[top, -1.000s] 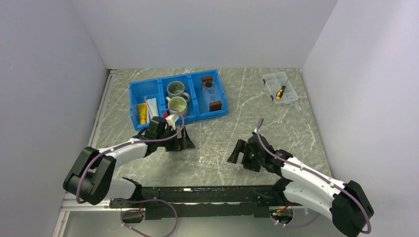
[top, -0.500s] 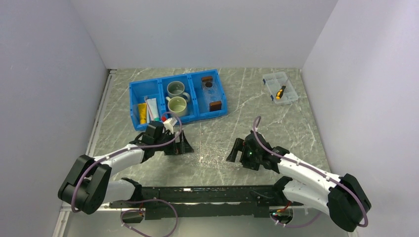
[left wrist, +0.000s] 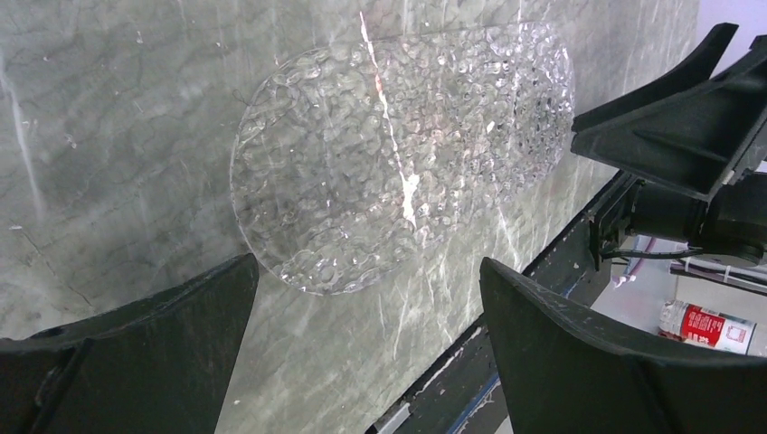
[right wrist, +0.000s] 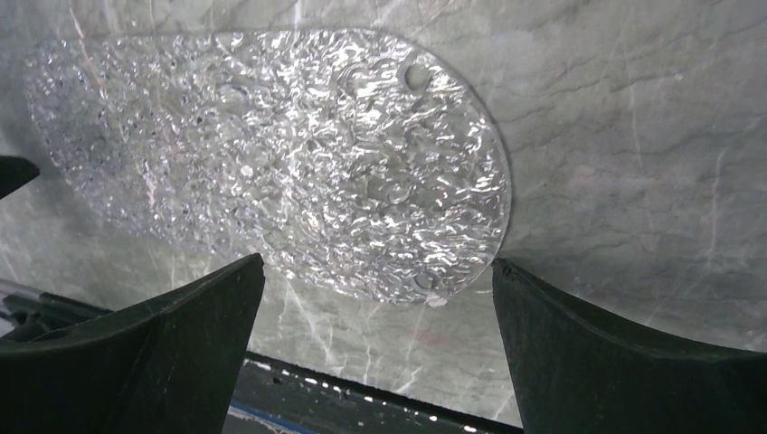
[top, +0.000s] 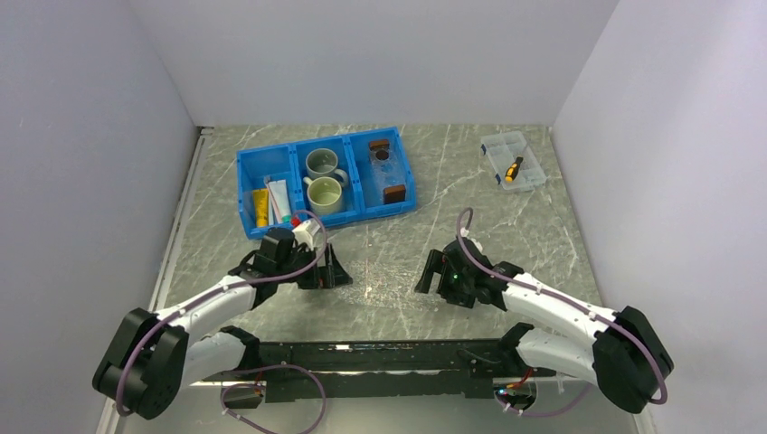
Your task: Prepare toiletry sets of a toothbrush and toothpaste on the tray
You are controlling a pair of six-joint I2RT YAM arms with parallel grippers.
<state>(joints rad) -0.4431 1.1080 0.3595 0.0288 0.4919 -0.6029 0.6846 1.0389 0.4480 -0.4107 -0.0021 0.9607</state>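
The left gripper (left wrist: pixel 366 267) is wide open and holds nothing. Its two dark fingers (left wrist: pixel 172 316) point low over the table (left wrist: pixel 108 136), just before the rounded end of the tray, a clear bumpy oval sheet (left wrist: pixel 398 154) that lies flat there. The right gripper (right wrist: pixel 377 264) is wide open and empty too, and it faces the other end of the same sheet, where two small holes are seen. From above, the two grippers face each other across the sheet (top: pixel 384 273), one at each end, and neither is seen to touch it.

Behind the left gripper (top: pixel 330 268) the wrist bends down. The white left arm (top: pixel 213 294) runs low and nearly flat, back and to the left, down to its base at the near edge. The right arm (top: pixel 552 303) mirrors it. It lies low and stretched, and goes from the right gripper (top: pixel 432 271) back to the right.

Another clear thing is well apart from both grippers, in the right compartment of the blue bin (top: pixel 242 172) at the far side, with a brown block at each end. The toothpaste (top: pixel 279 199) lies in the left compartment beside a yellow tube (top: pixel 260 208), and the toothbrush (top: pixel 269 192) seems to be the thin pale stick between them. The middle compartment holds two mugs (top: pixel 324 164).
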